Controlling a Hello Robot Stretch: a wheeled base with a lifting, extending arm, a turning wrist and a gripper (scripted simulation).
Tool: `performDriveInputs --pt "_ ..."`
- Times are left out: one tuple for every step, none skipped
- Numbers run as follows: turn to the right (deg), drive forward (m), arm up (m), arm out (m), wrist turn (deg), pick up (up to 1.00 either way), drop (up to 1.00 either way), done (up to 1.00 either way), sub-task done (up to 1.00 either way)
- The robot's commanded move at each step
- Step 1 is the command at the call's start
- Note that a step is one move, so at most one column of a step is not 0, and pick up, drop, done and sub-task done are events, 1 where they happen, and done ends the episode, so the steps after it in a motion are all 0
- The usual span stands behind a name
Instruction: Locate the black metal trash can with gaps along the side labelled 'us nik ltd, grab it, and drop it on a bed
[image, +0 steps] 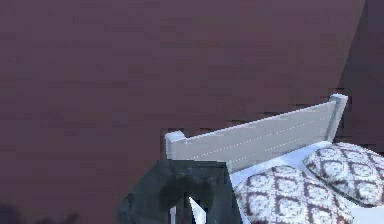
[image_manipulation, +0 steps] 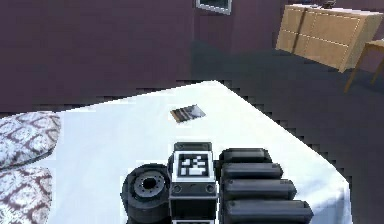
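Forward view first, left to right: a dark purple wall (image: 100, 80) runs across the back, and low near the middle sits a dark blue-grey lump (image: 180, 195), its shape too muddled to name. Right of it rises the white slatted headboard (image: 260, 135), with brown-and-white patterned pillows (image: 300, 190) tucked below it. Over to the arm side view: pillows at the left, then the broad white bed (image_manipulation: 110, 150) spreading across. Out on the sheet lies a small grey thing with dark stripes (image_manipulation: 188, 113). Those stripes are on something flat like a book or magazine, not the black metal trash can. Near the bottom edge comes the hand (image_manipulation: 148, 190), a dark round body beside a white marker square; its far end can't be made out, so I cannot tell whether it grasps anything. Right of it lies the dark square arm (image_manipulation: 255, 185). My read on the can: thin metal, stiff and light, slick on its walls, so the rim or a gap is the place to take hold, and on a soft mattress it may tip or roll. The bed's corner falls away at the right to dark floor (image_manipulation: 300, 90), open room there, with a light wooden dresser (image_manipulation: 325, 35) well apart by the far wall.
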Motion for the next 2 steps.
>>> performDriveInputs --pt "0.0 0.00 0.00 0.48 0.0 0.00 0.00 0.00 0.00" --pt "0.0 0.00 0.00 0.00 39.0 0.00 0.00 0.00 0.00"
